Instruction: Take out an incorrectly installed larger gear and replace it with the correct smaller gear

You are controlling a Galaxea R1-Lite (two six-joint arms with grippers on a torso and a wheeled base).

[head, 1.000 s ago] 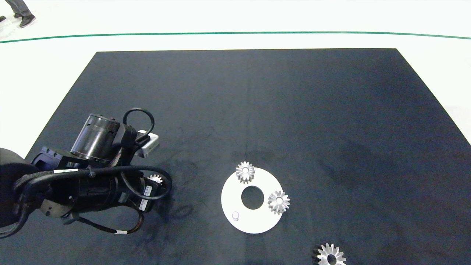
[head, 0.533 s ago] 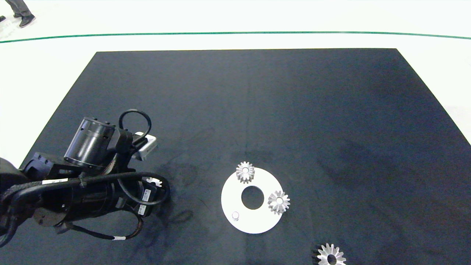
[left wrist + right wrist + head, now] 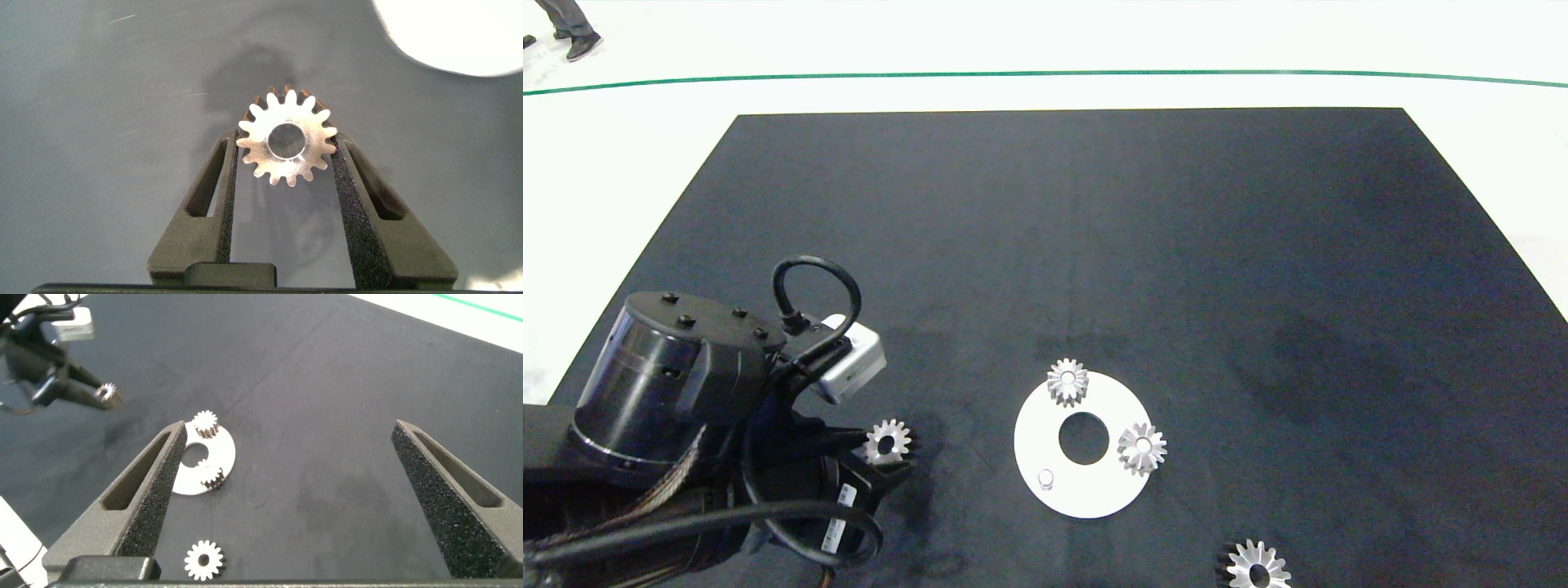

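The smaller gear (image 3: 888,442), silver with short close teeth and an open bore, sits between the fingers of my left gripper (image 3: 886,447), which is shut on it left of the white disc (image 3: 1094,494). In the left wrist view the smaller gear (image 3: 263,131) is clamped between both pads of the left gripper (image 3: 286,151), above the dark mat with its shadow beyond it. The larger gear (image 3: 1255,565), star-like, lies on the mat by the near edge, right of the disc; it is the larger gear (image 3: 203,559) in the right wrist view. My right gripper (image 3: 288,433) hangs open high above the mat.
The white disc carries two small silver gears with plugged centres (image 3: 1067,381) (image 3: 1141,447), a bare peg (image 3: 1045,478) and a round centre hole. The black mat (image 3: 1176,245) spreads wide behind and to the right. A person's shoe (image 3: 582,45) shows at the far left.
My left arm has risen toward the camera with the smaller gear in its fingers. The gear, half hidden under the arm before, now shows whole and slightly nearer the disc.
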